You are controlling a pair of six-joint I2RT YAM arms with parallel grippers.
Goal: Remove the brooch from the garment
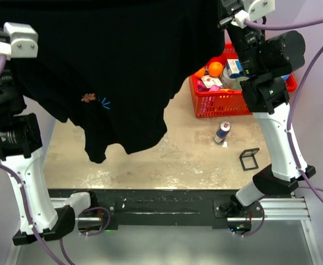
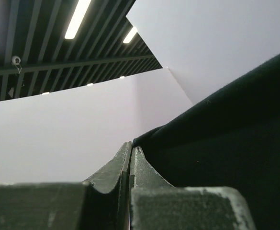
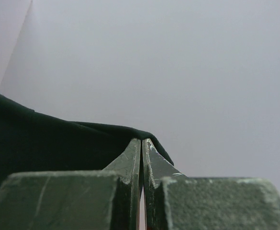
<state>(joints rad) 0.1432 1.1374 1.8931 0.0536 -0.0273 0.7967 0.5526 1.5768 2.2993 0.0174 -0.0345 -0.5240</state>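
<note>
- The garment (image 1: pixel 122 55), a black T-shirt, hung spread between the two raised arms. Its lower hem draped free above the table (image 1: pixel 194 149). This looked like the display step: the cloth was lifted and opened out, and the pin was not yet touched.
- A red mesh basket (image 1: pixel 222 105) stood on the table beyond the shirt's right edge, partly hidden by cloth and arm. In it lay an orange (image 1: pixel 215 68), a white-and-blue carton (image 1: pixel 236 67) and pink-and-white packets (image 1: pixel 211 83); the rest was too cluttered to name.
- The left gripper (image 2: pixel 131 151) was clenched on a fold of the black cloth. The right gripper (image 3: pixel 142 143) was likewise pinched tight on the shirt's edge.
- The brooch (image 1: pixel 88 98), a small brownish piece, sat on the shirt's front, low and left of centre, with a blue mark just beside it.
- With both grips taken, the next move probably called for freeing one gripper, or lowering the shirt to the table, before pinching the brooch.
</note>
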